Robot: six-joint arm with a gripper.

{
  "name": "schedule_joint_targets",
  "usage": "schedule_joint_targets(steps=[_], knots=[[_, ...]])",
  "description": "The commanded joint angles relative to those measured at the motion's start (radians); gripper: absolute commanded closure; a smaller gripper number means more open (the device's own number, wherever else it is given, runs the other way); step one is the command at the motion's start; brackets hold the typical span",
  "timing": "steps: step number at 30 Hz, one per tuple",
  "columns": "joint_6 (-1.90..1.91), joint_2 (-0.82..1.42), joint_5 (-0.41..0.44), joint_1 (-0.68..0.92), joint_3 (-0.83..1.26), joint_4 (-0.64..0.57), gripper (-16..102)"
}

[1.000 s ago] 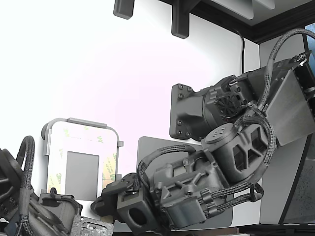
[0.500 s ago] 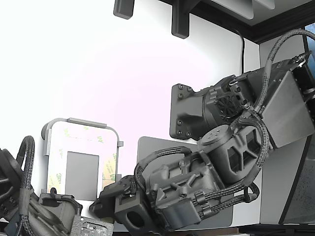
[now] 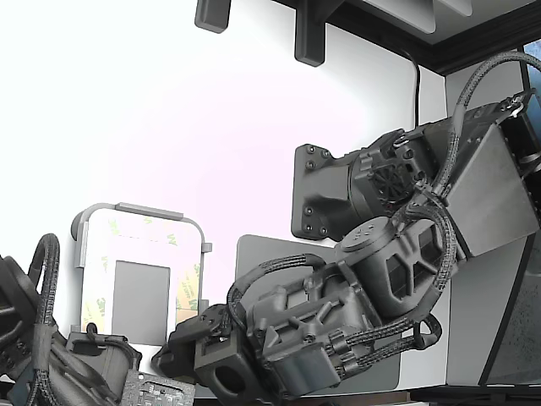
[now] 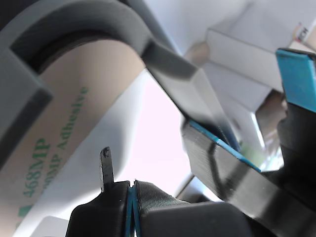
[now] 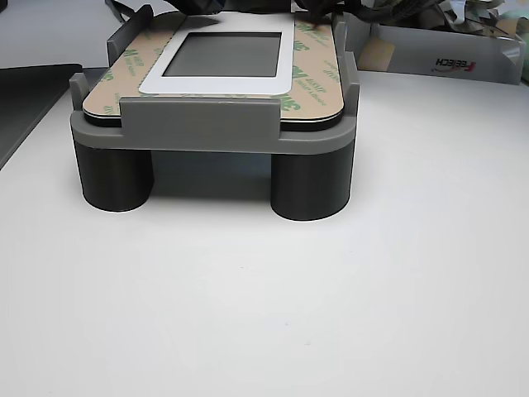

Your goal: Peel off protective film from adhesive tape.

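The white, grey-centred plate (image 3: 141, 254) lies in a grey fixture (image 5: 207, 124) at the exterior view's lower left. The protective film (image 3: 193, 286) is a tan strip with green print along the plate's right edge; it also fills part of the wrist view (image 4: 74, 113) and shows in the other view (image 5: 318, 70). The adhesive tape lies hidden under it. My gripper (image 3: 173, 351) sits low at the plate's near right corner. In the wrist view the gripper (image 4: 163, 158) is closed, with nothing between its blue-backed ribbed pads (image 4: 217, 163).
A large grey mat (image 3: 254, 254) lies under my arm. A second arm (image 3: 34, 355) stands at the exterior view's lower left, beside the fixture. A white box (image 5: 446, 58) sits behind the fixture in the other view, and a dark mat edge (image 5: 25, 91) at that view's left.
My arm has leaned a little lower and to the exterior view's left, carrying the gripper slightly closer to the plate's corner. The plate and the film have not moved.
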Motion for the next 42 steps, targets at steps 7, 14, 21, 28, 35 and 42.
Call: schedule_joint_targets(steps=[7, 14, 21, 28, 35, 42], knots=[[0.008, 0.011, -0.005, -0.008, -0.026, -0.012, 97], [0.017, 0.011, -0.005, -0.008, -0.026, -0.011, 97], [0.031, 0.006, -0.003, -0.006, -0.028, 0.002, 97], [0.035, 0.005, -0.003, -0.005, -0.029, 0.008, 97], [0.049, 0.006, 0.008, 0.008, -0.037, 0.025, 97], [0.052, 0.008, 0.015, 0.014, -0.052, 0.048, 97]])
